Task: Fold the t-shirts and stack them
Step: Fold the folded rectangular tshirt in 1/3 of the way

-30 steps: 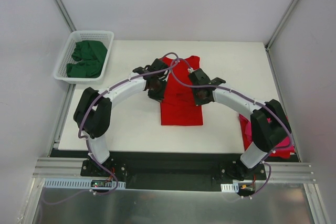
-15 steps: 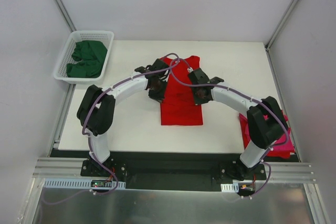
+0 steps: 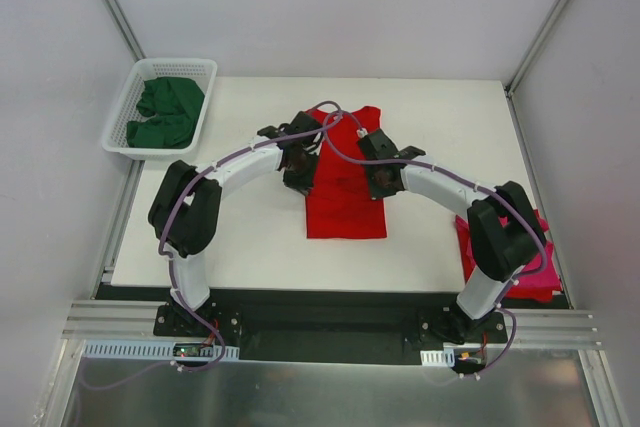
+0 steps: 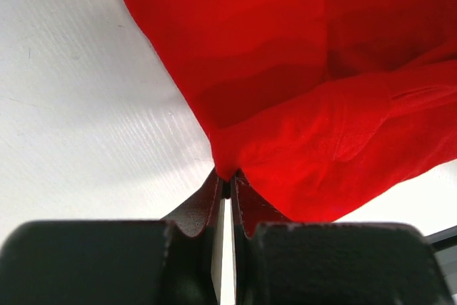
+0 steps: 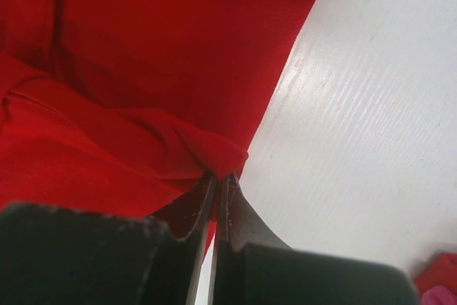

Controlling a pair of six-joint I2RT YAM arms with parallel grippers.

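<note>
Left gripper (image 4: pixel 227 180) pinches the red t-shirt (image 3: pixel 345 212) at its nine o'clock edge; right gripper (image 5: pixel 220 176) clamps the three o'clock edge.

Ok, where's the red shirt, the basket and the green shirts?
red shirt (image 3: pixel 345 212): top view, on its flat lower half.
basket (image 3: pixel 120 107): top view, on its left wall.
green shirts (image 3: pixel 165 112): top view, on the middle of the pile.

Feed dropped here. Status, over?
Left gripper shut on bright red cloth t-shirt. Right gripper shut on its opposite edge. Shirt partly folded. Nothing in the way.
</note>
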